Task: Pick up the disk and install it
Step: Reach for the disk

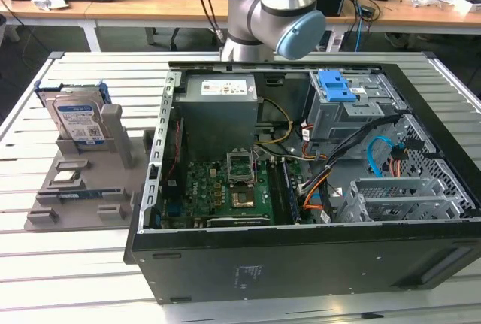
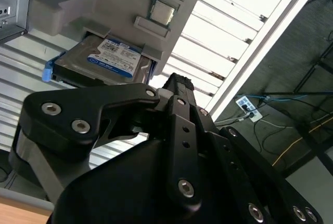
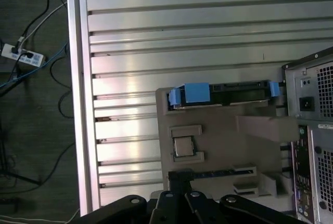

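Metal slats form the bench (image 1: 75, 279), and on it, at the exterior view's left, lies a grey holder (image 1: 90, 189) just beside an open black computer case (image 1: 301, 252). The disk (image 1: 79, 119) stands on edge in a slot at the far end of that holder, its white-and-blue label turned toward the exterior camera and blue rails framing its silver body. In the first wrist view the disk (image 3: 239, 93) shows edge-on with a blue rail tab at one end, and a small square chip (image 3: 183, 146) lies in a recess of the holder (image 3: 223, 141) near it. The black end effector (image 3: 179, 178) hovers over the holder with the chip between it and the disk, touching neither. In the second wrist view the end effector (image 2: 177, 82) is near the disk (image 2: 101, 60) but apart from it; whether it is open or closed cannot be told. In the exterior view the robot arm (image 1: 274, 16) rises behind the case. Inside the case lie a grey power-supply box (image 1: 222, 102), a green motherboard (image 1: 225, 189) and a blue bracket (image 1: 336, 86) atop a grey drive bay (image 1: 338, 117).
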